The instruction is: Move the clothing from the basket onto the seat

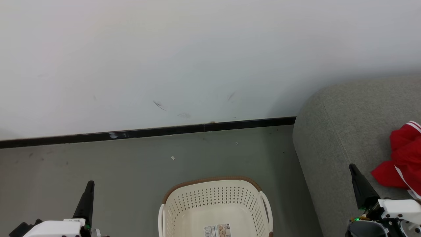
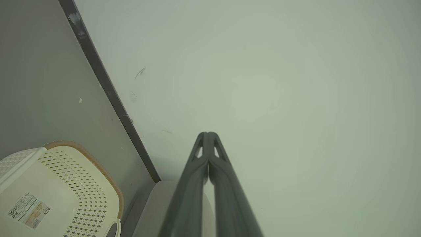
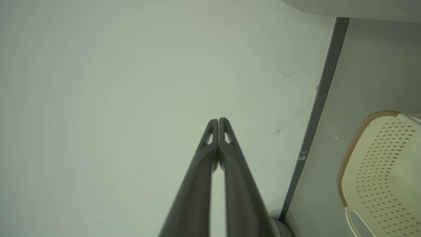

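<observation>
Mostly grey floor (image 1: 131,171), scuffed white wall (image 1: 197,49), grey seat (image 1: 345,131).

The clothing (image 1: 403,158) is a bright red, soft heap with white stripes, lying crumpled on top of the seat (image 1: 345,125) at the right edge of the head view, which cuts off part of it; whether it is one garment or two cannot be told. The seat is large, grey and fabric-covered, with a rounded corner. The basket (image 1: 213,197) stands upright on the floor (image 1: 131,164) just beside the seat's left side, apart from the clothing. It is cream-white plastic with perforated walls, a brown woven-look rim (image 1: 210,179) and side handles. Its bottom shows bare plastic with a printed label (image 1: 217,230).
</observation>
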Robot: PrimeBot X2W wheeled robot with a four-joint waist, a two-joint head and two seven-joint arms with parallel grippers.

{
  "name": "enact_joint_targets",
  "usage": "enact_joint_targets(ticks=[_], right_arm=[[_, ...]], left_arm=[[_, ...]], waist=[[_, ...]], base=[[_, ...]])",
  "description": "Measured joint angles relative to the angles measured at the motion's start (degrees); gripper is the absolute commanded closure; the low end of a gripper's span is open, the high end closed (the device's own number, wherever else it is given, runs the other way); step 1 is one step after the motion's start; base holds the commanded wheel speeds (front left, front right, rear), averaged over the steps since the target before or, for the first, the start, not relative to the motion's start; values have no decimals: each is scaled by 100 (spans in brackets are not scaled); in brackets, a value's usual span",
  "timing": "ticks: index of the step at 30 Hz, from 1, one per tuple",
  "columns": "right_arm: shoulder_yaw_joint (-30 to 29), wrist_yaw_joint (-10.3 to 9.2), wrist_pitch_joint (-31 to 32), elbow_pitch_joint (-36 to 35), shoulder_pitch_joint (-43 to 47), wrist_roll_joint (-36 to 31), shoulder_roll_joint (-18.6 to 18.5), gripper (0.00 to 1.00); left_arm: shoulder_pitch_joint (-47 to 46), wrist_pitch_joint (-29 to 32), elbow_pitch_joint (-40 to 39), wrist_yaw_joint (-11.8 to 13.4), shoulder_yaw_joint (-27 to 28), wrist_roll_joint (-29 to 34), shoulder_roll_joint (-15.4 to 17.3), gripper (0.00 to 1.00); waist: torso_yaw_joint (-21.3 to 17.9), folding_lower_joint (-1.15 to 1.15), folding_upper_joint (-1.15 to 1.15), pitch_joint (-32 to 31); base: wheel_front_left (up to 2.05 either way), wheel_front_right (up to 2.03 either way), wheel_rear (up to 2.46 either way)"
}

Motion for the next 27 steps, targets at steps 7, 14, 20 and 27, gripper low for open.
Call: enact_joint_targets(ticks=[7, 14, 20, 27], right_arm=[[-20, 0, 0, 2, -1, -1, 1, 100], [-27, 0, 0, 4, -1, -1, 2, 100], [-34, 0, 1, 5, -1, -4, 2, 100], [-40, 0, 8, 5, -1, -4, 3, 100]], left_arm=[[0, 0, 8, -1, 1, 0, 0, 100], [0, 0, 13, -19, 2, 0, 0, 100], [-1, 1, 18, -43, 2, 0, 0, 100], [-1, 1, 21, -43, 3, 0, 0, 100]], waist=[[0, 0, 0, 0], [0, 0, 0, 0], [0, 0, 0, 0], [0, -1, 0, 0]], base=[[0, 0, 0], [0, 0, 0], [0, 0, 0], [0, 0, 0]])
